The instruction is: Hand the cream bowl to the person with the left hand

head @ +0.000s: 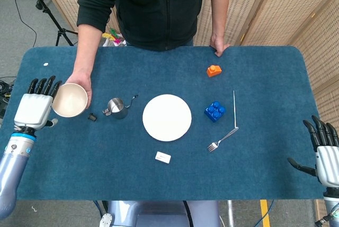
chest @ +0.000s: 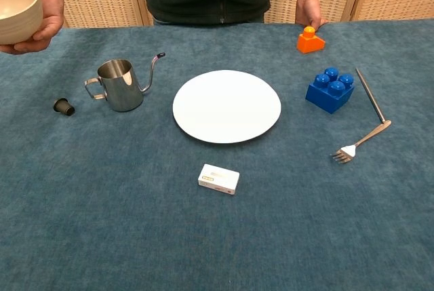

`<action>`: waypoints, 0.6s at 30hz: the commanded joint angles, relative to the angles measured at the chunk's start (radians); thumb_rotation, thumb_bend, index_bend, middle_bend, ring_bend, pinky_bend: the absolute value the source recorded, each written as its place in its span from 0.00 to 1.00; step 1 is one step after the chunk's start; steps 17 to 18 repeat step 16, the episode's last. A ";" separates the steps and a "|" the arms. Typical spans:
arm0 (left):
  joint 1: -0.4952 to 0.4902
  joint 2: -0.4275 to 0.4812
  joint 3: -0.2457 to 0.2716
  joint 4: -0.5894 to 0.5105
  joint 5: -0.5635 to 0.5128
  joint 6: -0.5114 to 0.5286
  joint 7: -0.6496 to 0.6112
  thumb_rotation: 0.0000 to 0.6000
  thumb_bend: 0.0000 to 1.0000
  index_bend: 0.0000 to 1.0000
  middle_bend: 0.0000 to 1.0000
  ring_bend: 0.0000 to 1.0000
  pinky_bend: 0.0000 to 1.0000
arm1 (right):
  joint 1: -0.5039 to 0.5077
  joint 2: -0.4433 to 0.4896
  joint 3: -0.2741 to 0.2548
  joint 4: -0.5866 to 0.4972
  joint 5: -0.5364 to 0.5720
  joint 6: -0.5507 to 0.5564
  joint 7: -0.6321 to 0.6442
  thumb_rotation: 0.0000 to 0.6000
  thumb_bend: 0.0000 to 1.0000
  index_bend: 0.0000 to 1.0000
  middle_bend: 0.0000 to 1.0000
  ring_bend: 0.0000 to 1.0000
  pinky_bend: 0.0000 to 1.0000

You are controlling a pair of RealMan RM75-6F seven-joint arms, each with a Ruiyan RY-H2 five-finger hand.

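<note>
Cream bowl (head: 70, 100) sits upright above the left end of the table, cupped from the far side by the person's hand (head: 83, 85); in the chest view that hand wraps around its side and underside. The robot's left hand (head: 37, 108) is just beside the bowl on the near-left side, fingers stretched upward along its rim; whether it touches or grips the bowl cannot be told from either view.

At the near right corner, the right hand (head: 324, 150) hangs off the edge of the blue table (head: 95, 174) with fingers spread and nothing in them.

Nearest on the cloth lies a small white box (chest: 218, 178). Beyond it is a round white plate (chest: 226, 105), with a fork (chest: 360, 139) to the right. Left of the plate stands a steel pitcher (chest: 119, 83) with a thin spout, and a small black cap (chest: 64, 106) lies to its left. Right of the plate is a blue block (chest: 330, 89), and a thin rod (chest: 371, 95) lies beside it. Farther back sits an orange block (chest: 310, 40), near the person's other hand (chest: 308, 11) resting on the far edge.
</note>
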 commanded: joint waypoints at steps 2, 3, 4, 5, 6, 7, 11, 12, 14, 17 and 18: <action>0.016 0.023 -0.004 -0.024 0.028 0.025 -0.061 1.00 0.09 0.00 0.00 0.00 0.00 | -0.001 0.001 0.000 -0.001 0.000 0.001 0.002 1.00 0.00 0.06 0.00 0.00 0.00; 0.030 0.037 -0.005 -0.038 0.049 0.037 -0.095 1.00 0.09 0.00 0.00 0.00 0.00 | -0.001 0.002 0.001 -0.001 0.000 0.002 0.003 1.00 0.00 0.06 0.00 0.00 0.00; 0.046 0.051 -0.004 -0.051 0.075 0.052 -0.135 1.00 0.09 0.00 0.00 0.00 0.00 | -0.001 0.002 0.001 -0.001 0.000 0.002 0.004 1.00 0.00 0.06 0.00 0.00 0.00; 0.059 0.061 -0.002 -0.058 0.097 0.062 -0.165 1.00 0.09 0.00 0.00 0.00 0.00 | -0.001 0.003 0.001 -0.002 0.000 0.002 0.005 1.00 0.00 0.06 0.00 0.00 0.00; 0.083 0.075 0.003 -0.070 0.133 0.081 -0.216 1.00 0.08 0.00 0.00 0.00 0.00 | -0.001 0.003 0.000 -0.002 -0.001 0.003 0.006 1.00 0.00 0.06 0.00 0.00 0.00; 0.101 0.083 0.008 -0.076 0.160 0.095 -0.252 1.00 0.08 0.00 0.00 0.00 0.00 | -0.001 0.003 0.000 -0.002 -0.002 0.003 0.006 1.00 0.00 0.06 0.00 0.00 0.00; 0.201 0.104 0.063 -0.070 0.311 0.175 -0.441 1.00 0.08 0.00 0.00 0.00 0.00 | -0.002 0.003 -0.001 -0.004 -0.009 0.007 0.004 1.00 0.00 0.06 0.00 0.00 0.00; 0.230 0.102 0.082 -0.059 0.345 0.200 -0.494 1.00 0.09 0.00 0.00 0.00 0.00 | -0.003 0.003 -0.002 -0.005 -0.011 0.008 0.004 1.00 0.00 0.06 0.00 0.00 0.00; 0.273 0.094 0.111 -0.033 0.396 0.237 -0.570 1.00 0.10 0.00 0.00 0.00 0.00 | -0.003 0.003 -0.004 -0.006 -0.015 0.011 0.002 1.00 0.00 0.06 0.00 0.00 0.00; 0.315 0.076 0.137 0.001 0.434 0.281 -0.632 1.00 0.11 0.00 0.00 0.00 0.00 | -0.004 0.002 -0.005 -0.006 -0.019 0.014 0.001 1.00 0.00 0.06 0.00 0.00 0.00; 0.315 0.076 0.137 0.001 0.434 0.281 -0.632 1.00 0.11 0.00 0.00 0.00 0.00 | -0.004 0.002 -0.005 -0.006 -0.019 0.014 0.001 1.00 0.00 0.06 0.00 0.00 0.00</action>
